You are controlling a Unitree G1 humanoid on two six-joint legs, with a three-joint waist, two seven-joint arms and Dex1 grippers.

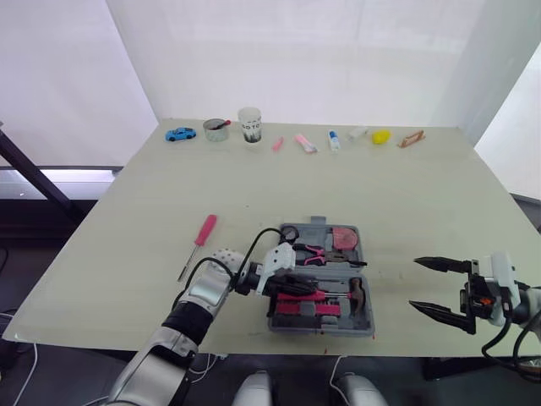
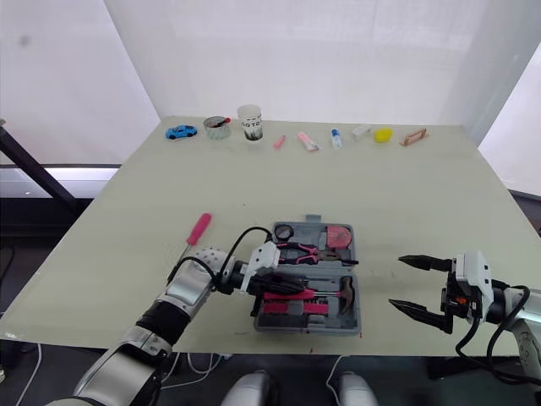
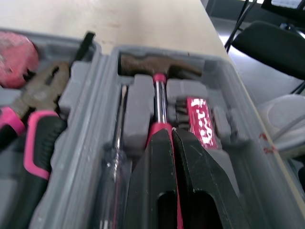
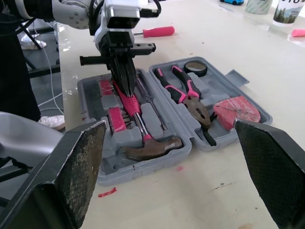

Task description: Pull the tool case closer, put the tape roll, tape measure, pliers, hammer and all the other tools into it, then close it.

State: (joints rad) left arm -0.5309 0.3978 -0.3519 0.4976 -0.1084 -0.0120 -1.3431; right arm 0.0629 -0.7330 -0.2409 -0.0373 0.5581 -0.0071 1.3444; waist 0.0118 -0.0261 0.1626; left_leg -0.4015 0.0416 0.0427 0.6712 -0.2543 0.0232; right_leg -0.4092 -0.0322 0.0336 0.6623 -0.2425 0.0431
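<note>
The grey tool case (image 1: 360, 233) lies open near the table's front edge. In its near half rests the hammer (image 1: 357, 293), pink-handled, head (image 3: 157, 64) toward the right. My left gripper (image 1: 297, 288) is shut just above that handle, fingers (image 3: 157, 162) pressed together over it. A clear-handled screwdriver (image 3: 114, 157) lies beside the hammer. The far half holds the pliers (image 1: 317, 253), the black tape roll (image 1: 290, 233) and the pink tape measure (image 1: 343, 238). A pink screwdriver (image 1: 203, 233) lies on the table left of the case. My right gripper (image 1: 414, 283) stands open to the right of the case.
Along the table's far edge stand a blue toy car (image 1: 180, 134), a small tin (image 1: 216, 129), a white cup (image 1: 249, 124) and several small pink, white and yellow items (image 1: 381, 135). The case sits a hand's width from the front edge (image 1: 321, 347).
</note>
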